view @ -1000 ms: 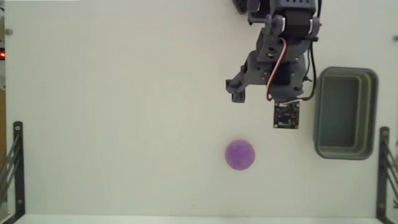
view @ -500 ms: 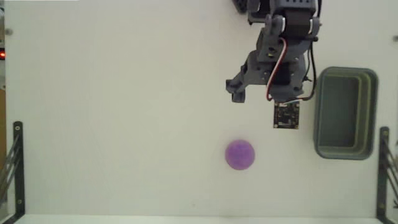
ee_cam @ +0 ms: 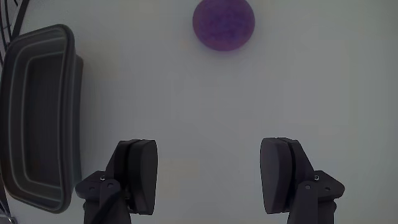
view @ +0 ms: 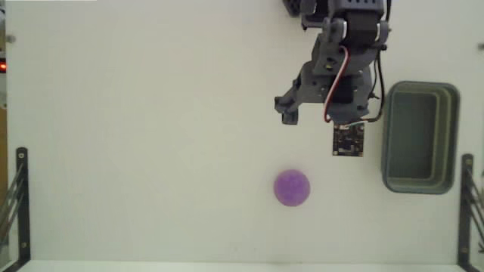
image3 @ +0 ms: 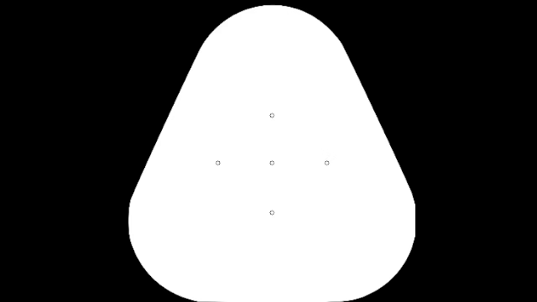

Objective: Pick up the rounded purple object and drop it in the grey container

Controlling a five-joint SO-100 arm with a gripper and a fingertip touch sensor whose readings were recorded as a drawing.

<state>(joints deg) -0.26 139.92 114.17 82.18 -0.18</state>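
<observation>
White tabletop (view: 136, 113) is filling both views, bare and evenly lit, with a thin black bracket (view: 21, 204) standing at each side edge in the fixed view. I am hanging my gripper (ee_cam: 208, 177) above that surface with its two dark fingers (ee_cam: 138, 174) spread wide apart and nothing between them.

In the wrist view the purple ball (ee_cam: 223, 23) is sitting well ahead of me at the far end of the picture, only slightly right of the midline between my fingers. In the fixed view the same purple ball (view: 292, 187) is resting alone on the table, toward the bottom of the picture from my arm (view: 333, 83) and apart from it. The grey container (view: 420, 137) is lying to the right there, open and seemingly empty; in the wrist view the grey container (ee_cam: 38, 115) is showing on my left, well clear of the ball.

As I judge it, I am holding still before the approach. To do it well I am planning to reach forward until the ball sits centred between the fingers, nudging a touch right, and to come down low enough to grip across its widest part. A ball rolls easily, so I should keep either finger from brushing it first, and close evenly and gently.
</observation>
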